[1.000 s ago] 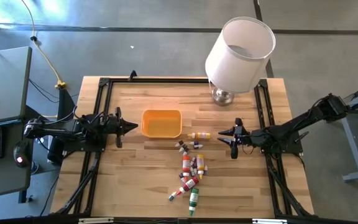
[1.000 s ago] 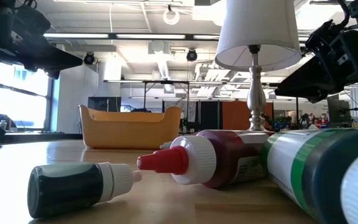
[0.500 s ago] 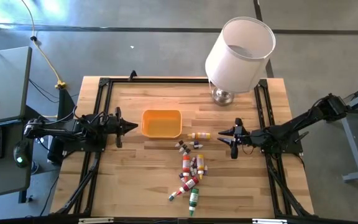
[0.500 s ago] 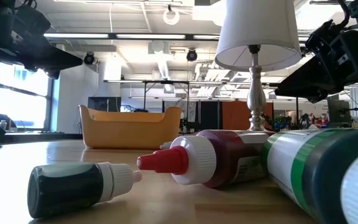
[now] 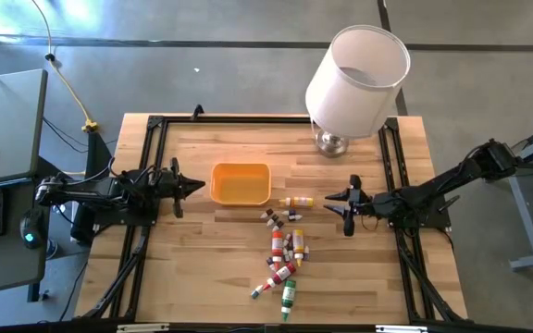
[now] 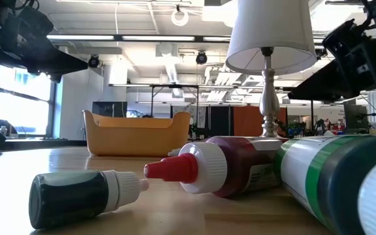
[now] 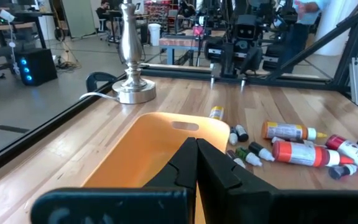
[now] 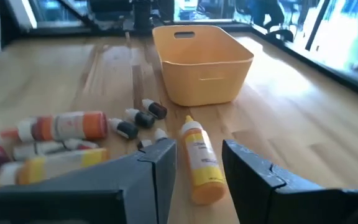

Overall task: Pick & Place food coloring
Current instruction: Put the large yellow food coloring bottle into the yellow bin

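The food coloring bottles (image 5: pixel 280 250) lie on their sides in a loose cluster on the wooden table, right of centre toward the near edge. One yellow bottle (image 5: pixel 296 201) lies apart, nearer the orange tray (image 5: pixel 241 183). My left gripper (image 5: pixel 195 188) hovers shut just left of the tray, its fingers (image 7: pixel 196 152) together by the tray's rim. My right gripper (image 5: pixel 331 202) is open, level and pointing left, right of the yellow bottle (image 8: pixel 201 162), which shows between its fingers without touching them. In the low view a green vial (image 6: pixel 77 196) and a large green bottle (image 6: pixel 207 166) lie nearest.
A table lamp with a white shade (image 5: pixel 354 74) stands on its metal base (image 5: pixel 331 141) near the far edge, right of centre. Black frame rails (image 5: pixel 155 166) run along the table's sides. Bare wood (image 5: pixel 211 259) lies left of the bottle cluster.
My right arm has shifted very slightly in the low view. The bottles and the tray lie as before.
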Action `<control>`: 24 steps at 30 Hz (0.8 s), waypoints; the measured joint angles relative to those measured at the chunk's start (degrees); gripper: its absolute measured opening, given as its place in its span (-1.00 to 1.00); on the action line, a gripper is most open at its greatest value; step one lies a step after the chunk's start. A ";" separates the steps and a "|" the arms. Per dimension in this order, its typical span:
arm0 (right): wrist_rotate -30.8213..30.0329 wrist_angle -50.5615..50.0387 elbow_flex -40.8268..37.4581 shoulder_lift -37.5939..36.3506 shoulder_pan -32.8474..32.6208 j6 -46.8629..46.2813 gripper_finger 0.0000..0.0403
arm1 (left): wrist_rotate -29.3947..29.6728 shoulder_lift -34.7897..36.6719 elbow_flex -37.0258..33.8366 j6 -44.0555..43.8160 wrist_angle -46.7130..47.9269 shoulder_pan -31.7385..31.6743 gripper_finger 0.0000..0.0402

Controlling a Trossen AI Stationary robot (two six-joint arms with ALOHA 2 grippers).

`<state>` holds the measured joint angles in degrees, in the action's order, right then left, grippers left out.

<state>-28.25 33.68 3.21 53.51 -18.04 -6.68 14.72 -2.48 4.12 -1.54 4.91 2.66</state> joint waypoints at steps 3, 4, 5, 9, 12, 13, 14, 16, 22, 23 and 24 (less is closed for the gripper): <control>0.00 -0.01 0.00 0.00 0.00 4.92 -0.39 | -0.02 0.00 0.01 -0.15 0.02 0.00 -1.00; -0.03 0.00 -0.01 0.01 0.00 5.77 -0.39 | -0.02 0.00 0.02 -0.17 0.01 0.00 -1.00; -0.07 0.01 -0.01 -0.01 0.00 6.30 -0.39 | -0.02 0.00 0.02 -0.17 -0.01 0.00 -1.00; -0.11 0.01 0.01 -0.01 0.00 7.00 -0.39 | -0.04 0.00 0.07 -0.20 -0.98 0.00 -1.00; -0.13 0.01 -0.01 0.01 0.00 7.21 -0.39 | -0.04 0.00 0.07 -0.22 -0.98 0.00 -1.00; -0.11 0.01 -0.01 0.00 0.00 7.20 -0.39 | -0.04 0.00 0.07 -0.22 -0.90 0.00 -1.00; -0.11 0.01 0.00 0.00 0.00 6.92 -0.39 | -0.04 0.00 0.07 -0.25 -0.96 0.00 -1.00; -0.11 0.01 0.00 0.00 0.00 6.88 -0.39 | -0.16 0.00 0.07 -1.33 -0.92 0.00 -1.00; 2.33 1.62 -0.01 0.00 0.04 15.17 -0.39 | -1.81 0.00 0.07 -4.17 -0.93 0.00 -1.00; 4.95 2.41 -0.01 0.01 0.04 14.49 -0.39 | -1.77 0.00 0.07 -4.07 -0.96 0.00 -1.00; 7.31 3.55 0.01 0.01 0.04 14.50 -0.39 | -1.75 0.00 0.07 -4.07 -1.01 0.00 -1.00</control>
<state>-20.94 37.23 3.22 53.52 -18.00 7.83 12.97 -2.48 4.19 -5.61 3.89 2.66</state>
